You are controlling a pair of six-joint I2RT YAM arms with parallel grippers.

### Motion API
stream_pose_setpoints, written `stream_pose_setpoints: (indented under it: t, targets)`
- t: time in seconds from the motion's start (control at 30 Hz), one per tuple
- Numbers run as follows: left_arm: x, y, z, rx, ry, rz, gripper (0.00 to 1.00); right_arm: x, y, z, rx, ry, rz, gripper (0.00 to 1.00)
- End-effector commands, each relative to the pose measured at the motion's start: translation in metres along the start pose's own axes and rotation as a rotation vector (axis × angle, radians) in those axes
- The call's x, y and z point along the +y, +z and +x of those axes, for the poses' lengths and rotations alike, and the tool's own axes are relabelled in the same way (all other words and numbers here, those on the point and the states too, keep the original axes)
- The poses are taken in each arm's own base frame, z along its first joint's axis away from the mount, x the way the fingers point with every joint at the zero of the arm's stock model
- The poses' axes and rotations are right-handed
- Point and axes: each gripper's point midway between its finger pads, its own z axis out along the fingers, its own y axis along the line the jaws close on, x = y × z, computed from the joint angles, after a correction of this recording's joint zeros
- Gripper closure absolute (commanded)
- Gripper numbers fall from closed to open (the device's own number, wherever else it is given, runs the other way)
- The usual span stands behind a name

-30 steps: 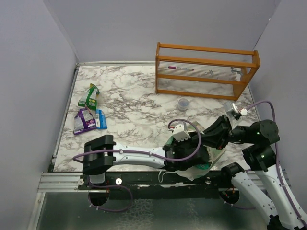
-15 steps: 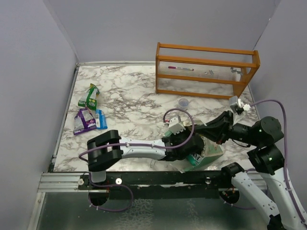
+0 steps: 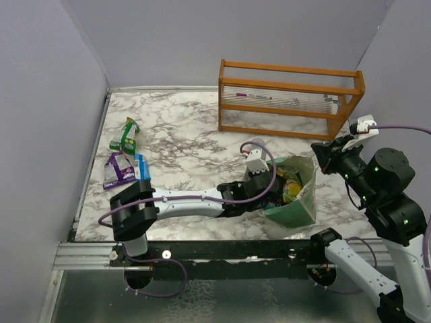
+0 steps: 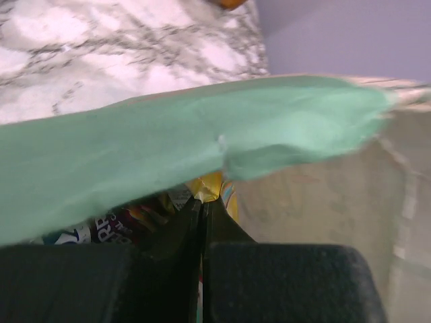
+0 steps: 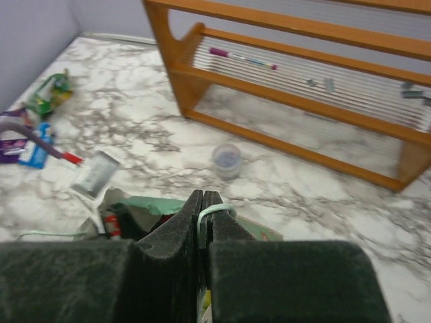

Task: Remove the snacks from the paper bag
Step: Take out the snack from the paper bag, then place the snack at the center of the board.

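The bag [image 3: 296, 210] sits tilted at the near right of the surface [image 3: 188, 134], its mouth facing the left arm. The right hand [image 5: 202, 200] is pinching its string handle [image 5: 218, 209]. The left hand [image 4: 201, 205] is inside the mouth, pressed together against a yellow packet [image 4: 214, 185]; whether it grips it I cannot tell. A green packet [image 3: 126, 134] and a purple packet [image 3: 119, 169] lie far left.
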Motion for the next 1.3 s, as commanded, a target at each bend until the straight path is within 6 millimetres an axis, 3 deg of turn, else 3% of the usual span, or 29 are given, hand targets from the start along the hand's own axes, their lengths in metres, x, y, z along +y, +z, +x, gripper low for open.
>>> stream_pose_setpoints:
  t: [0.0,0.2,0.37,0.47,0.63,0.83,0.93,1.03,1.13,1.27]
  targets:
    - [-0.078,-0.030,-0.043,0.015,-0.023,0.289,1.00,-0.038,-0.021,-0.041,-0.114,-0.138,0.212,0.98]
    - [-0.122,-0.052,-0.061,0.086,0.017,0.428,1.00,-0.015,-0.020,-0.055,-0.159,-0.256,0.090,0.98]
    - [-0.119,-0.082,-0.090,0.045,0.101,0.440,1.00,-0.004,-0.010,-0.056,-0.145,-0.309,0.042,0.98]
    - [-0.093,-0.102,-0.111,0.004,0.151,0.377,1.00,0.030,-0.002,-0.039,-0.123,-0.317,-0.156,0.98]
    - [-0.050,-0.146,-0.146,-0.022,0.231,0.310,1.00,0.095,0.006,0.020,0.004,-0.255,-0.556,0.98]
    - [0.036,-0.193,-0.166,-0.056,0.291,0.082,1.00,0.148,-0.013,0.072,0.145,-0.126,-0.964,0.98]
    - [0.085,-0.216,-0.179,-0.115,0.259,-0.058,1.00,0.158,-0.025,0.092,0.206,-0.085,-1.082,0.98]
    - [0.119,-0.235,-0.190,-0.172,0.235,-0.141,1.00,0.159,-0.030,0.107,0.248,-0.062,-1.113,0.98]
    - [0.132,-0.246,-0.198,-0.210,0.230,-0.169,1.00,0.156,-0.035,0.113,0.260,-0.056,-1.096,0.98]
    - [0.138,-0.239,-0.198,-0.213,0.297,-0.224,1.00,0.151,-0.041,0.111,0.233,-0.060,-1.051,0.98]
